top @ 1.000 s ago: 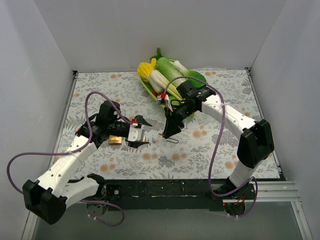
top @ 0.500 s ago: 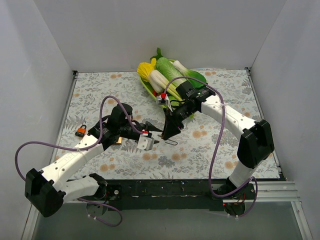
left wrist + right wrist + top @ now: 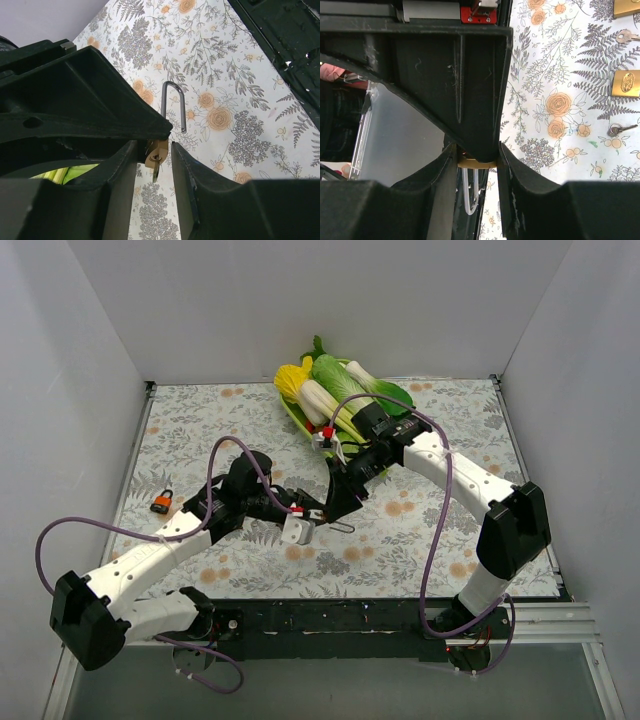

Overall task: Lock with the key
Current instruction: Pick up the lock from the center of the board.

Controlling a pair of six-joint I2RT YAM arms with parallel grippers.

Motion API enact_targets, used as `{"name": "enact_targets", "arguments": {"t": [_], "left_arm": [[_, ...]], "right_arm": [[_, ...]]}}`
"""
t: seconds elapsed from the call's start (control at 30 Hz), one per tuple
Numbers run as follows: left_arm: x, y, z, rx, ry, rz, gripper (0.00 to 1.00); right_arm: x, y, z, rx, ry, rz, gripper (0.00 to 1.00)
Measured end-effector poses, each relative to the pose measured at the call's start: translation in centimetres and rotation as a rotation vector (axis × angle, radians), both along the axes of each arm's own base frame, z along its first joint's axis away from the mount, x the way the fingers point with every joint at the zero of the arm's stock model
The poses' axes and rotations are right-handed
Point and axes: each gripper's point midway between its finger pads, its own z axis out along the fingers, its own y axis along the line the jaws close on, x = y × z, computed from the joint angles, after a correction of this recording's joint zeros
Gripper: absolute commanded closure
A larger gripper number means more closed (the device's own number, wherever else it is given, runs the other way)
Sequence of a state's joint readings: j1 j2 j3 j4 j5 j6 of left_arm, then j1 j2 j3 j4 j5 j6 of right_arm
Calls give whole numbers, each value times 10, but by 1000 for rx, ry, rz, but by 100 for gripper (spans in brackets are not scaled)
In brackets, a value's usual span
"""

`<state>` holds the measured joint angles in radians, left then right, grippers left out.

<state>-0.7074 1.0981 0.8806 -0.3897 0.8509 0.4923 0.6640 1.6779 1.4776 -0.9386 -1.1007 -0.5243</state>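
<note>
My right gripper (image 3: 336, 507) is shut on a brass padlock (image 3: 476, 163) and holds it well above the floral mat. Its open steel shackle (image 3: 343, 526) points toward my right. In the left wrist view the padlock's brass body (image 3: 159, 151) faces me with a key (image 3: 155, 172) sticking out of its keyhole, and the shackle (image 3: 173, 105) reaches beyond. My left gripper (image 3: 155, 150) straddles the key, one finger on each side. A thin gap shows on both sides, so it is open and narrow. In the top view the left gripper (image 3: 316, 513) meets the right one.
A small orange padlock (image 3: 161, 503) lies on the mat at the left. A green tray of leafy vegetables and corn (image 3: 330, 395) stands at the back middle. In the right wrist view two more brass padlocks (image 3: 626, 83) and loose keys (image 3: 621, 130) lie on the mat.
My left arm has swung right across the mat to the padlock that the right gripper holds, and its jaws have narrowed round the key. The right arm has barely moved.
</note>
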Motion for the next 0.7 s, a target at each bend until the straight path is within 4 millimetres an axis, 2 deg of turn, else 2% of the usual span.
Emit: {"name": "enact_targets", "arguments": {"t": [0.17,0.23,0.27,0.33,0.57,0.7], "left_arm": [[-3,-3,-3,3,-1,-6,77],[-3,-5,-3,0,-6,-6,85],[-4,-5,-3,-1,-5,-5,99],[-4,-6,-4,0,-4,-4,100],[-2,-6,-3,3,63,61,100],[9,-2,2,2,165,170,100]], "right_arm": [[-2,0,2,10,8,6,99],[-2,0,3,12,10,7,99],[-2,0,3,11,12,7,99],[-3,0,3,7,26,4,96],[2,-3,4,-14,44,-29,56],[23,-11,13,-2,12,-90,47]]}}
